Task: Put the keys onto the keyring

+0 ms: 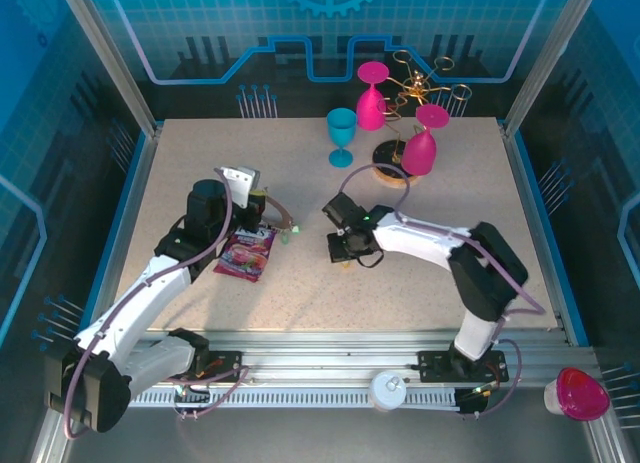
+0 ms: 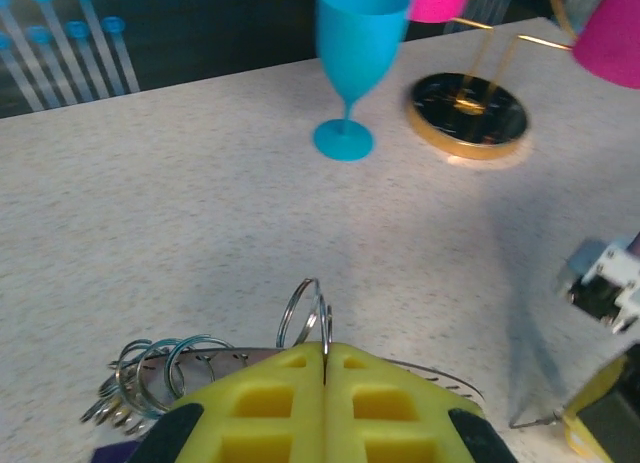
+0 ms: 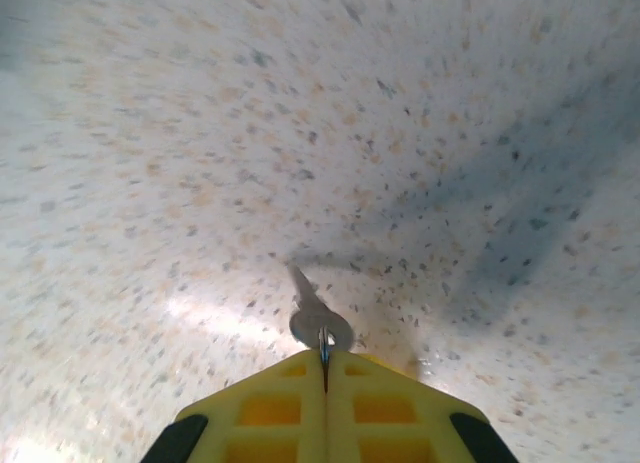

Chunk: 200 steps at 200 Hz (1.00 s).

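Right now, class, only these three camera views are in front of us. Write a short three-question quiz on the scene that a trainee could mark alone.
1. True or false: the right end effector is shut on a small metal key.
2. Short answer: what is the left end effector gripping?
3. Fill the gap: the blue goblet stands ___ on the table.

Key
1. True: the yellow fingers meet on the key's head and its blade points away from them.
2. The keyring: a flat dark ring with wire loops along its rim.
3. Upright, on its foot.
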### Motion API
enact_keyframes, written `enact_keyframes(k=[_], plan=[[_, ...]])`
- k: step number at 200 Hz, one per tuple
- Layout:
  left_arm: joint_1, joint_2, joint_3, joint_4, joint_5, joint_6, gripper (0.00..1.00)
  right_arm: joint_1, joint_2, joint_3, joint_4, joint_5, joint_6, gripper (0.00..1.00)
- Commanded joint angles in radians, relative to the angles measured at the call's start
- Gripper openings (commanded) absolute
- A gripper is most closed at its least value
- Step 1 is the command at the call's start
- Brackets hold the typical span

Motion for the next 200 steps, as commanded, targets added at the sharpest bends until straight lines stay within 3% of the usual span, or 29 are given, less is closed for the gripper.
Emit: enact_keyframes(k=[1, 22, 66, 106, 144, 200], plan=[[0.004, -0.008, -0.031, 0.117, 0.232, 0.091, 0.00, -0.044, -0.156, -0.083, 0.149, -0.083, -0.229, 0.00], [-0.009, -0.022, -0.061, 0.123, 0.385, 0.240, 0.00, -0.069, -0.287, -0.168, 0.248, -0.189, -0.405, 0.00], [-0.031, -0.006, -0.064, 0.142, 0.510, 0.358, 0.00, -0.072, -0.479, -0.286, 0.369, -0.331, -0.701, 0.00], [-0.076, 0.043, -0.034, 0.125, 0.593, 0.460, 0.00, -0.077, -0.506, -0.262, 0.318, -0.399, -0.867, 0.00], [-0.110, 0.090, -0.014, 0.128, 0.620, 0.505, 0.00, -0.078, -0.507, -0.264, 0.324, -0.515, -0.955, 0.00], [-0.134, 0.142, -0.012, 0.149, 0.642, 0.483, 0.00, -0.078, -0.497, -0.284, 0.396, -0.548, -0.939, 0.00]])
